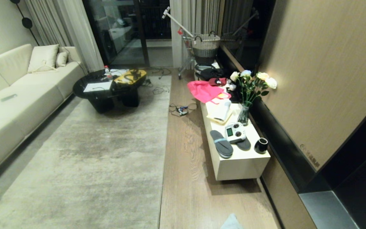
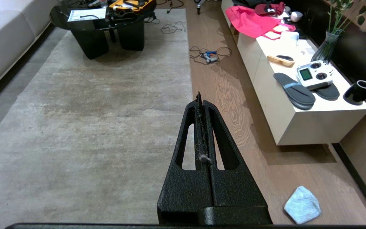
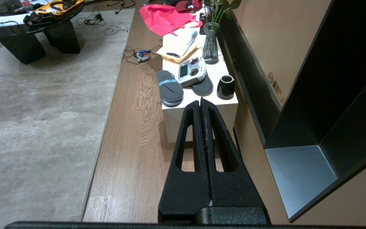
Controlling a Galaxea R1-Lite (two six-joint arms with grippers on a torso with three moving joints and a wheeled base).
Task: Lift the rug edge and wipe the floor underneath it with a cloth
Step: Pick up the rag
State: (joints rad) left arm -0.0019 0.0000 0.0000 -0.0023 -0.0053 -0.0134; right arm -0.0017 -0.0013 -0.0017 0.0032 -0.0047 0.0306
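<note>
A large mottled beige-grey rug lies flat, and its straight rug edge runs away from me along the wood-plank floor. A pale blue-white cloth lies on the floor near me, right of the rug; only its tip shows in the head view. My left gripper is shut and empty, with a bit of lint between its fingers, and hangs over the rug edge. My right gripper is shut and empty above the floor strip. Neither arm shows in the head view.
A low white cabinet stands right of the floor strip and carries slippers, a remote controller, a black mug and a vase. Cables lie on the floor further on. A black coffee table stands on the rug's far end, with a sofa at left.
</note>
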